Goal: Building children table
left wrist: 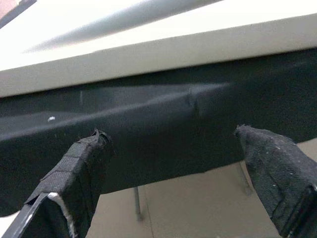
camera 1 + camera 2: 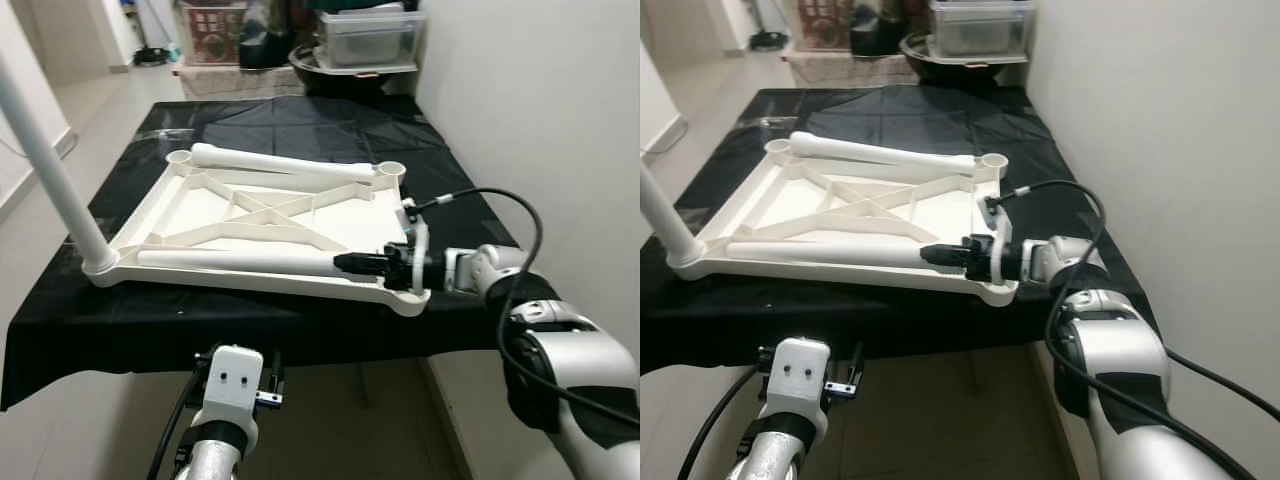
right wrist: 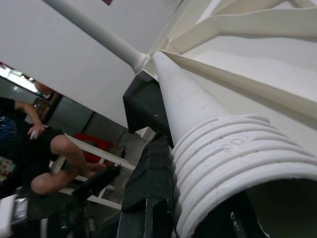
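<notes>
A white plastic children's tabletop [image 2: 200, 205] lies upside down on a table under a black cloth [image 2: 300, 120]. One white leg [image 2: 50, 150] stands upright in its near-left corner socket. A second leg [image 2: 280, 163] lies loose along the far edge. A third leg [image 2: 240, 262] lies along the near edge, and my right gripper [image 2: 372, 264] is shut on its threaded end [image 3: 237, 163] beside the near-right corner. My left gripper [image 1: 173, 163] is open just in front of the table's front edge, at about the height of the table top.
A white wall [image 2: 540, 100] runs close along the table's right side. Plastic bins and clutter [image 2: 365, 35] stand beyond the far end. Open floor [image 2: 100, 110] lies to the left. A person [image 3: 44, 158] sits some way off past the upright leg.
</notes>
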Robot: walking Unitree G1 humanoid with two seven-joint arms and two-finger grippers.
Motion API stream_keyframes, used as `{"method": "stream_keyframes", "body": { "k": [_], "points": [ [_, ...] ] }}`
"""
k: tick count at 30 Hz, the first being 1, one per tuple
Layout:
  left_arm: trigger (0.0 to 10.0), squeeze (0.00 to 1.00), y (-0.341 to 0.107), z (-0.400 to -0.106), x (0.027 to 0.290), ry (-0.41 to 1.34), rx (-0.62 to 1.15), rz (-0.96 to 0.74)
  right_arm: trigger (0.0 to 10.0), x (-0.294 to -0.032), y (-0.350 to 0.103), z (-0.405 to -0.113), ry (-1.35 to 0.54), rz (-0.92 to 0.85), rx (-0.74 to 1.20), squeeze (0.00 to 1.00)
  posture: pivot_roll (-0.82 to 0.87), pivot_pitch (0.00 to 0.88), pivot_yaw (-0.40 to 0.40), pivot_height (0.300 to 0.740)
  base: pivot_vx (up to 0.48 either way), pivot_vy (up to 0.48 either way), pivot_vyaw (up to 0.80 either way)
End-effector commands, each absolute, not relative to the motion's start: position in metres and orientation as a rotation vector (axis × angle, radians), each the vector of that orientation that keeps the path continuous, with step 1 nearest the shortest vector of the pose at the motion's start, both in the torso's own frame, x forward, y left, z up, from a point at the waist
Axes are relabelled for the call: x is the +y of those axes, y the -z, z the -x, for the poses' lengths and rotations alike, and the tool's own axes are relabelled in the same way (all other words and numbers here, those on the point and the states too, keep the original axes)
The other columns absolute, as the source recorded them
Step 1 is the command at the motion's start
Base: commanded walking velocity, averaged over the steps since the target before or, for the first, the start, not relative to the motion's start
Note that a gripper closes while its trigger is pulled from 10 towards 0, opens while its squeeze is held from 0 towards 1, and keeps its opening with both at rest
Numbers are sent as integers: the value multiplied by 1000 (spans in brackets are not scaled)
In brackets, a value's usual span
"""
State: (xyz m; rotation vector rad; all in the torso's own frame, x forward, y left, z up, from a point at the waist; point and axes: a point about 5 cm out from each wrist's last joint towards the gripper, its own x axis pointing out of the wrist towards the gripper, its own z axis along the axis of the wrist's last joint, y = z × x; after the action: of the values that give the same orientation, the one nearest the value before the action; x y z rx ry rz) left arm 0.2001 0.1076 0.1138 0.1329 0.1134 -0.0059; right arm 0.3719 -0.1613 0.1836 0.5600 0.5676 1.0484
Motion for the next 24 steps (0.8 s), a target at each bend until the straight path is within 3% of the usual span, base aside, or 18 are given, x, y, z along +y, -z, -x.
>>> {"method": "stream_keyframes", "body": {
  "k": [1, 8, 15, 21, 22, 23, 24],
  "points": [
    [10000, 0, -111, -201, 108, 0, 123, -139, 0, -167, -187, -372, -1054, -570, 525, 0, 77, 54, -49, 740, 0, 0, 0],
    [10000, 0, -109, -205, 111, 0, 124, -147, 0, -189, -197, -377, -947, -563, 432, 0, 69, 39, -40, 740, 0, 0, 0],
    [10000, 0, -112, -213, 126, -75, 97, -61, 0, -211, -206, -380, -834, -713, 240, 0, 63, 9, -34, 740, 0, 0, 0],
    [10000, 31, -120, -219, 137, -128, 69, 18, 0, -212, -202, -375, -867, -813, 212, 0, 55, 2, -30, 740, 0, 0, 0],
    [10000, 1000, -131, -226, 146, -158, 26, 118, 0, -209, -198, -369, -945, -864, 216, 0, 53, 0, -28, 740, 0, 0, 0],
    [10000, 1000, -131, -226, 146, -158, 26, 118, 0, -209, -198, -369, -945, -864, 216, 0, 53, 0, -28, 740, 0, 0, 0],
    [10000, 1000, -146, -234, 155, -161, -27, 238, 0, -206, -191, -361, -1022, -904, 233, 0, 50, 0, -26, 740, 0, 0, 0]
  ]
}}
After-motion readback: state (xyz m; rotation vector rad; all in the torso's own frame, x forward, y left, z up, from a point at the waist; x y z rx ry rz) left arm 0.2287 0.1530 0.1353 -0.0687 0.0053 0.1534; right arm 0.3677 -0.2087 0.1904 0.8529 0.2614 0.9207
